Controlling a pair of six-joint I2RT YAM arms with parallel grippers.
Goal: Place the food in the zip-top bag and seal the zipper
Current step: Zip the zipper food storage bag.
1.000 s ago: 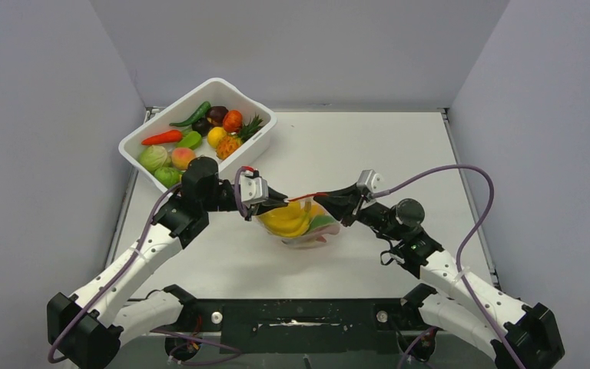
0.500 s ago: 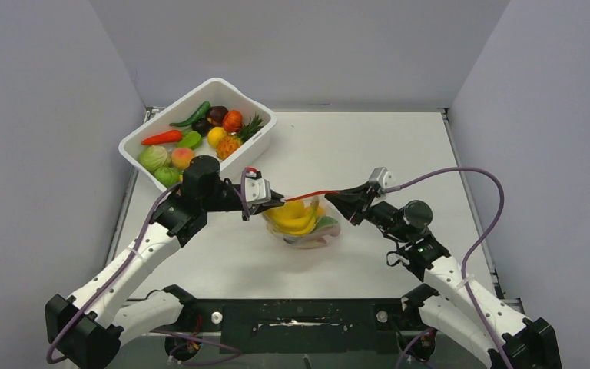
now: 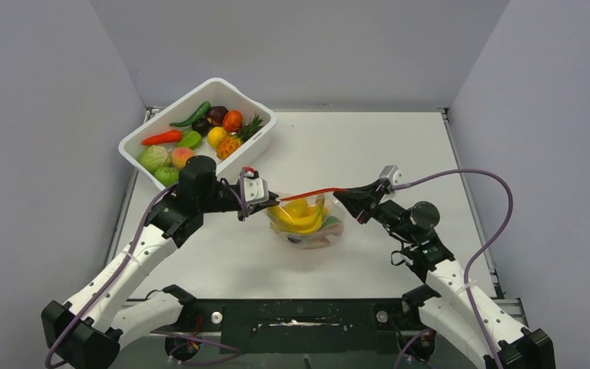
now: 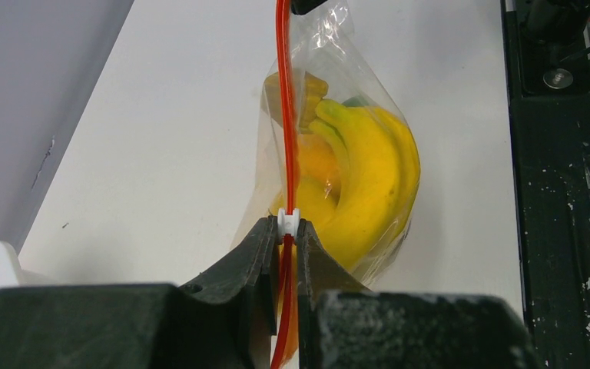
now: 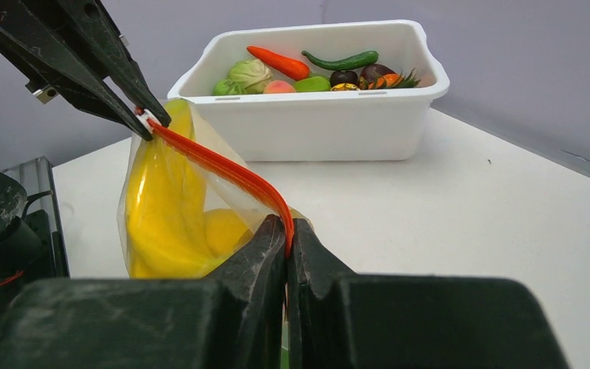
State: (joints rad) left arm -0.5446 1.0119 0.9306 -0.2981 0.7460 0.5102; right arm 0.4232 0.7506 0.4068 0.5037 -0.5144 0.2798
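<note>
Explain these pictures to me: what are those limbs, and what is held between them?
Two robot arms, bolted to a white table, each end in a two-finger gripper. The wide picture looks down from above and behind them; the other two come from cameras on the wrists. The left gripper and right gripper are both shut on the red zipper of a clear zip-top bag, one at each end. Inside are yellow toy bananas. The white tub at the back left holds more toy fruit and vegetables.
</note>
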